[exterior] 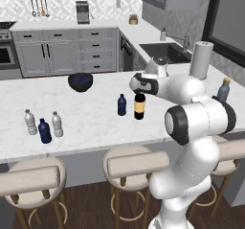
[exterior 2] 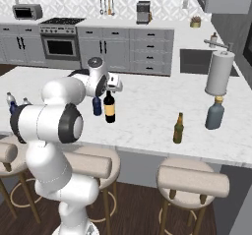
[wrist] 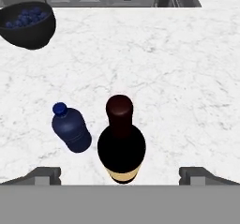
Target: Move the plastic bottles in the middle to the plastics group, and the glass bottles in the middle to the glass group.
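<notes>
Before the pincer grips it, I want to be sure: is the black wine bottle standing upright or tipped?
Upright. The wine bottle stands on its base on the counter, neck pointing up.

We are finding no readable text, brand, number or sign anywhere; the tan-yellow label on the wine bottle (wrist: 121, 145), standing upright between and just ahead of the fingers (wrist: 44, 175), is showing as a plain band with no lettering we can make out
</notes>
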You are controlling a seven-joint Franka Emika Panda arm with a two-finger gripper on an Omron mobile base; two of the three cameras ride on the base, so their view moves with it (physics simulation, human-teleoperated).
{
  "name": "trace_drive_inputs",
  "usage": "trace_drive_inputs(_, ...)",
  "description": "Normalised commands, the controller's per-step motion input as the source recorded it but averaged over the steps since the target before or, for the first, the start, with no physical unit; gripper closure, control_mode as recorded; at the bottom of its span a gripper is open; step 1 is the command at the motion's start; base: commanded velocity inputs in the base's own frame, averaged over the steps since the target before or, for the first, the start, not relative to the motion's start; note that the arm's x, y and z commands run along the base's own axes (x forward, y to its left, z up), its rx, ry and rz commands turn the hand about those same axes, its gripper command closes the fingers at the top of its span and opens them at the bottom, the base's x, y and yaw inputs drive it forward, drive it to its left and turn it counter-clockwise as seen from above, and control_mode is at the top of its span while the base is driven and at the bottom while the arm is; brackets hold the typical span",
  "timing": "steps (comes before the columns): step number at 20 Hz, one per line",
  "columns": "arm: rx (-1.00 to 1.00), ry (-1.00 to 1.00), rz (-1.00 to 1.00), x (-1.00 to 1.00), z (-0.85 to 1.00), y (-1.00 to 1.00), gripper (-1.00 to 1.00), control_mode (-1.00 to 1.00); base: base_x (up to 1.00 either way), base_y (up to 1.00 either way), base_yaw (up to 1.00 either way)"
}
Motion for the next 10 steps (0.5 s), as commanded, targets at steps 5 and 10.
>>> trace_drive_inputs(5,0.0,0.05,0.0,0.39,-0.07,0.0,-1.0,-1.0,0.0,0.0,0.0)
trace_drive_inputs(10,0.0,0.05,0.01,0.12,-0.15,0.0,-1.0,-1.0,0.0,0.0,0.0)
